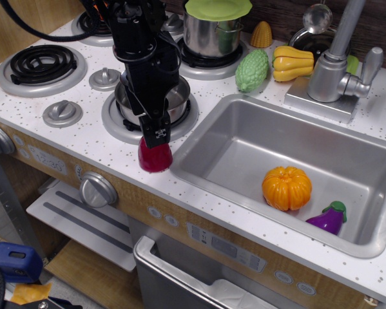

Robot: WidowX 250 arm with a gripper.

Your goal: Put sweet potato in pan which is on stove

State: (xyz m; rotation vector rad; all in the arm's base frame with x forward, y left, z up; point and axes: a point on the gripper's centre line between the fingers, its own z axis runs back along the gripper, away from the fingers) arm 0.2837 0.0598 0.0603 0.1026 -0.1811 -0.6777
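Observation:
The sweet potato (155, 158) is dark red and stands upright on the white speckled stove (83, 138) counter near its front edge, just left of the sink. My gripper (158, 136) comes straight down on its top, and the black fingers (160, 132) appear closed on its upper end. The shiny steel pan (178, 96) sits on the front right burner ring, right behind the gripper, which partly hides it. The part of the pan that shows holds nothing.
A steel pot with a green lid (215, 26) stands on the back burner. The sink (257, 135) holds an orange pumpkin (287, 188) and a purple eggplant (329, 217). Green and yellow toy vegetables (270, 64) lie by the faucet (337, 64). Grey knobs (62, 112) lie to the left.

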